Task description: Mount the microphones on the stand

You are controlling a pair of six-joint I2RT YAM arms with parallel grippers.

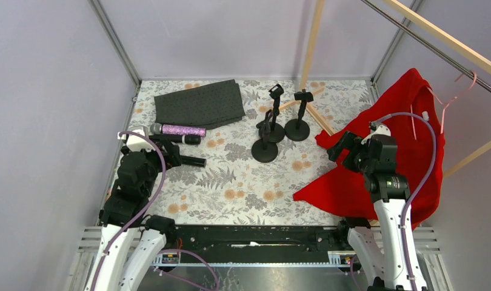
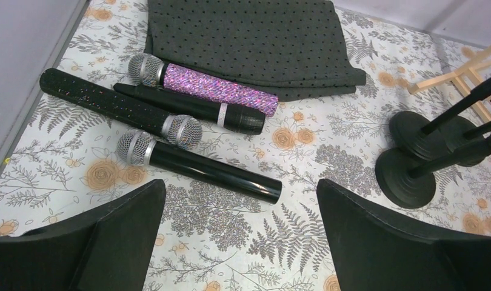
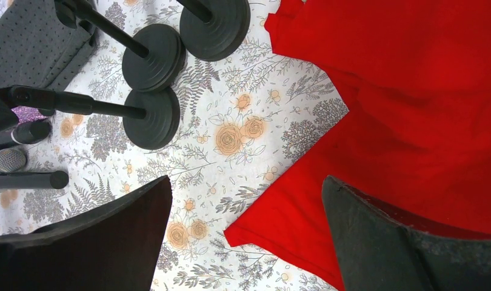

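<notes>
Four microphones lie side by side on the floral table at the left: a purple glitter one (image 2: 219, 91), a black one with a silver ring (image 2: 191, 109), a speckled black one (image 2: 103, 102) and a glossy black one (image 2: 200, 170). The purple one also shows in the top view (image 1: 179, 130). Three black stands with round bases (image 1: 265, 150) (image 1: 273, 130) (image 1: 297, 128) stand upright mid-table with empty clips. My left gripper (image 2: 240, 200) is open and empty, high above the table. My right gripper (image 3: 246, 206) is open and empty above the edge of a red garment.
A folded grey dotted cloth (image 1: 199, 103) lies behind the microphones. A red garment (image 1: 382, 157) covers the right side of the table. A wooden frame (image 1: 310, 42) and a pink hanger (image 1: 455, 91) are at the back right. Grey walls enclose the table.
</notes>
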